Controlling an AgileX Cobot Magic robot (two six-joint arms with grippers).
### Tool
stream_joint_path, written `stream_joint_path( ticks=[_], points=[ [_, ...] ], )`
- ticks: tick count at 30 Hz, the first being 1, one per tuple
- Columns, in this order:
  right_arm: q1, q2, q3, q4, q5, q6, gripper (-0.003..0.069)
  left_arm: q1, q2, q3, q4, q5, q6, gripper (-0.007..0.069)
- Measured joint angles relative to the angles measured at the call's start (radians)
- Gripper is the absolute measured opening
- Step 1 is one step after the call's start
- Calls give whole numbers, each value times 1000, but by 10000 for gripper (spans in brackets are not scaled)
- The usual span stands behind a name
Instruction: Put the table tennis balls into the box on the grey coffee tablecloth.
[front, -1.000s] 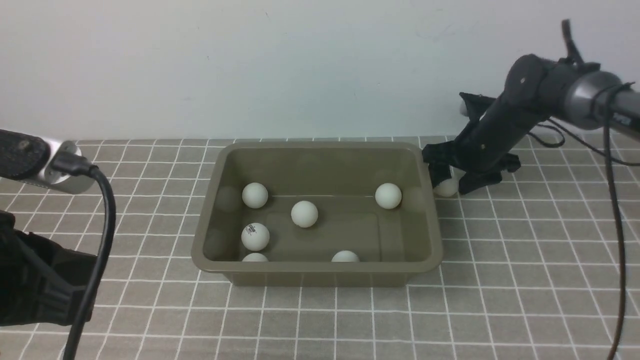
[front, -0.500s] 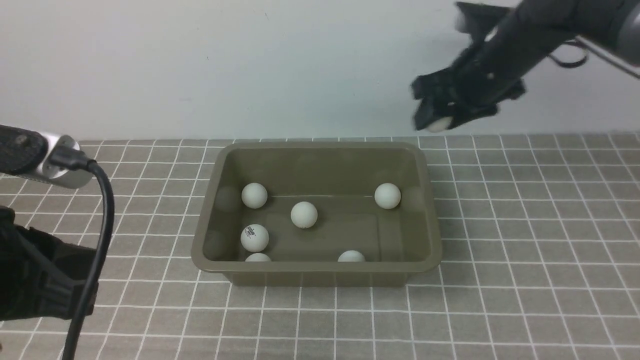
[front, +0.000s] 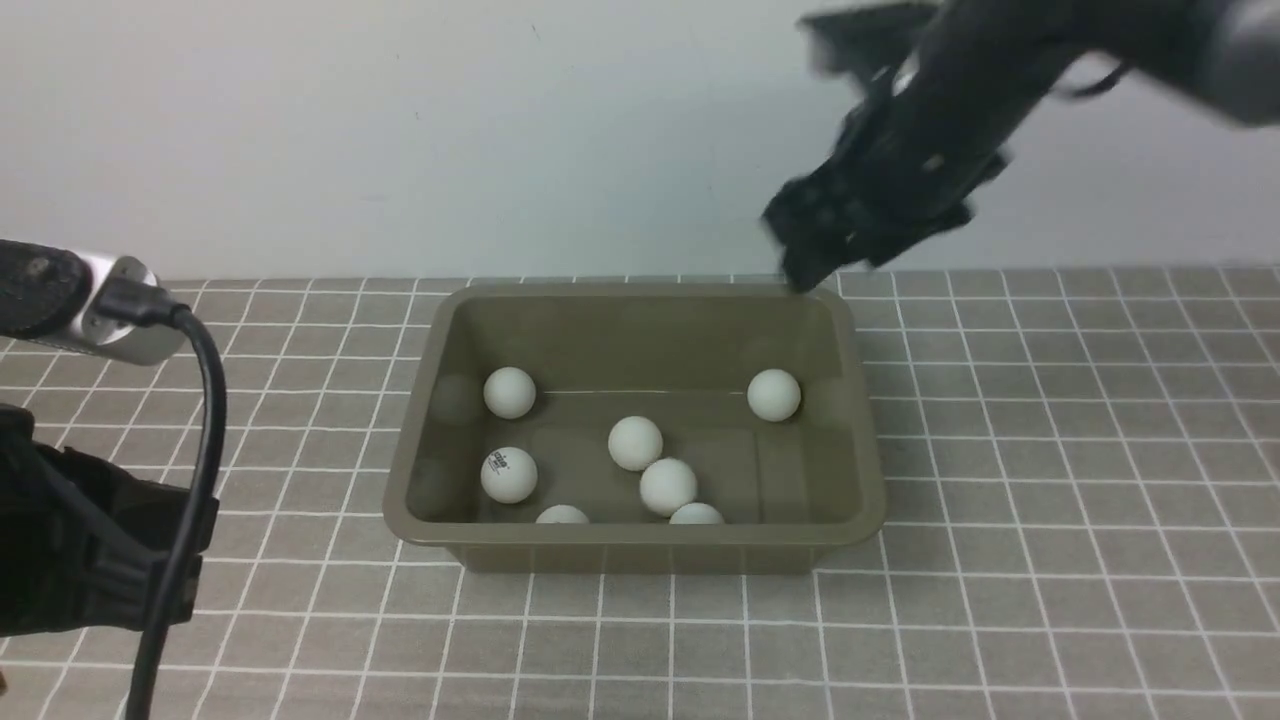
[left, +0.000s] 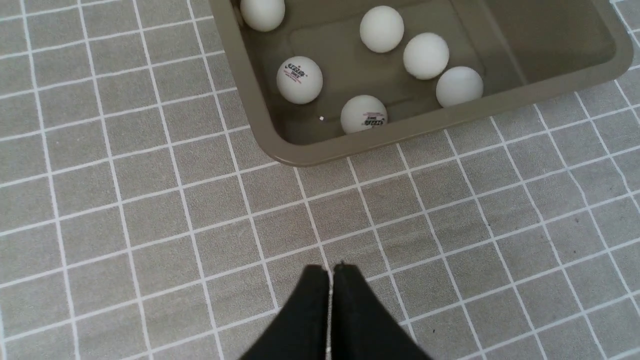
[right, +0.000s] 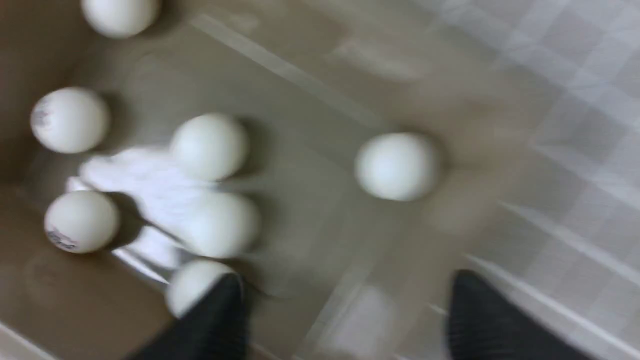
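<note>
Right gripper spread and empty above box far rim, table tennis balls inside below it

The front camera looks forward from between the arms, slightly downward, taking in the whole box on the tablecloth. The left wrist camera looks down past the left claw at cloth, with the box's near corner beyond the claw's tips. The right wrist camera, blurred, looks steeply down, high above the box's floor beyond the right claw. All three share the balls.
</note>
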Motion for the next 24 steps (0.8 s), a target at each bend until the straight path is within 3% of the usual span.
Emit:
stream_joint_path(
  ticks=[1,3,6,7,9,12,14,17,20,24],
  points=[
    [0,-103,50,-42,0,18,251,0,0,0,-1,7,0,-5],
    [0,-248,132,-78,0,50,106,0,0,0,-1,20,4,-5],
    [0,-519,344,-91,-27,97,6,0,0,0,-1,22,17,-5],
    [0,-519,344,-91,-33,100,4,0,0,0,-1,22,18,-5],
    [0,-777,624,-78,-192,136,-11,0,0,0,-1,22,20,-5],
    [0,-957,838,-78,-368,156,-13,0,0,0,-1,22,20,-5],
    [0,-1188,1101,-78,-628,161,-13,0,0,0,-1,16,20,-5],
    [0,-1450,1343,-119,-870,174,-13,0,0,0,-1,-5,20,-5],
    [0,-1701,1499,-152,-979,213,-13,0,0,0,-7,-23,23,-5],
    [0,-1860,1565,-233,-920,293,-13,1,3,0,-17,-61,39,-5]
  ],
)
